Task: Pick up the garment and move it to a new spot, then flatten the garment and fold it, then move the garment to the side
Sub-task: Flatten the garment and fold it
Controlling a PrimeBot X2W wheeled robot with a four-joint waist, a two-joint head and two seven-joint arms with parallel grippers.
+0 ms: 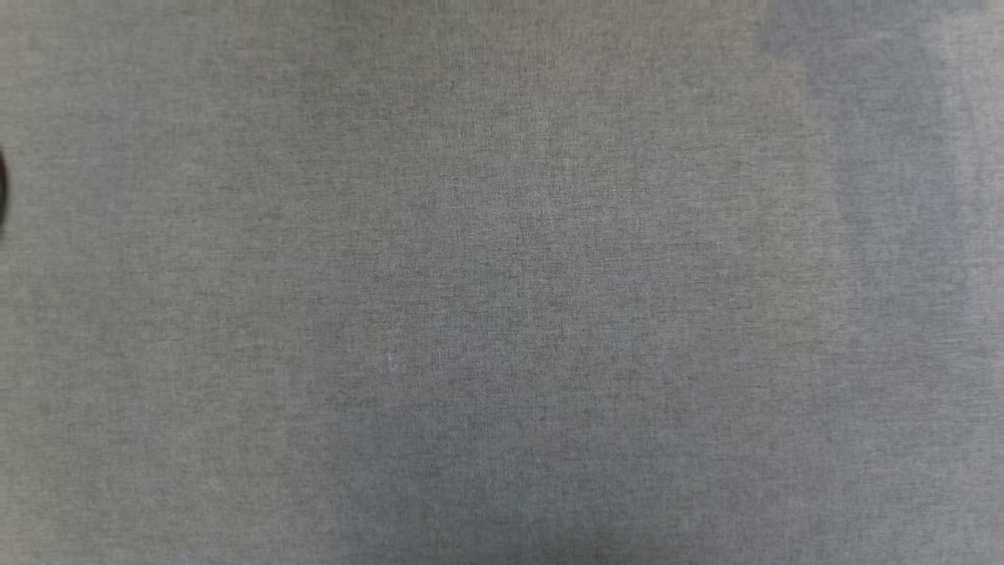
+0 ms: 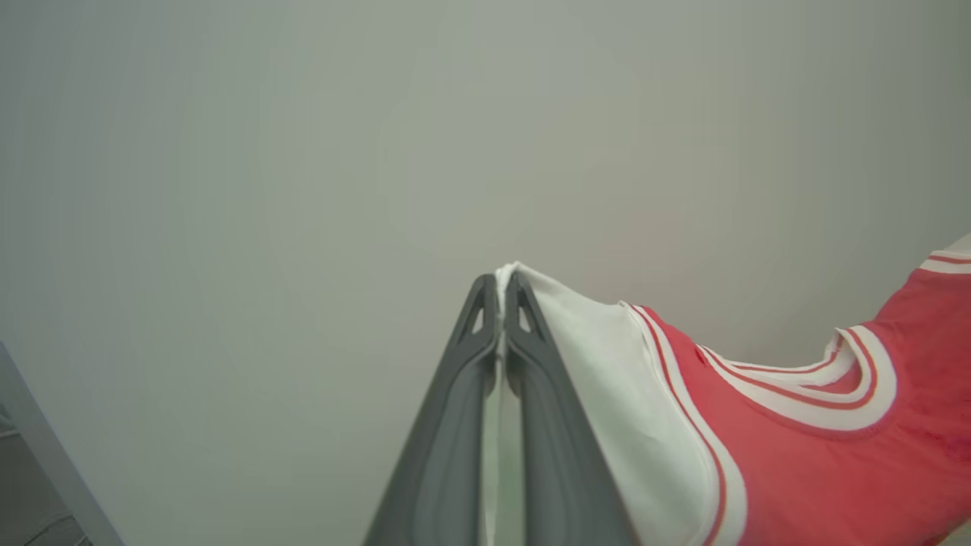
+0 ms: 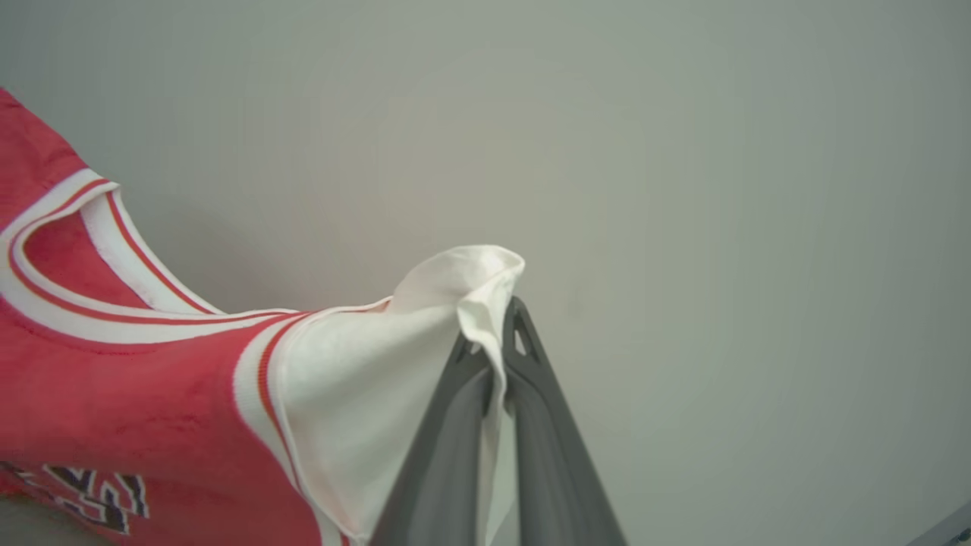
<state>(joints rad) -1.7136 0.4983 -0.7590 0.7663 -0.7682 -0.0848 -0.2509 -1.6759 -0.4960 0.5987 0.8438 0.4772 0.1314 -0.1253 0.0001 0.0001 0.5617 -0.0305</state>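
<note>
The garment (image 2: 796, 455), a red jersey with white sleeves and a red-white striped collar, hangs stretched in the air between my two grippers. In the left wrist view my left gripper (image 2: 501, 292) is shut on the edge of one white sleeve, and the red body runs off to the right. My right gripper (image 3: 497, 318) is shut on the other white sleeve (image 3: 364, 394), bunched at the fingertips; the garment (image 3: 114, 394) spreads to the left with black white-edged lettering low down.
A plain pale wall lies behind the garment in both wrist views. The grey cloth-covered table (image 1: 502, 282) lies below in the head view. A grey frame edge (image 2: 45, 447) shows at the lower left of the left wrist view.
</note>
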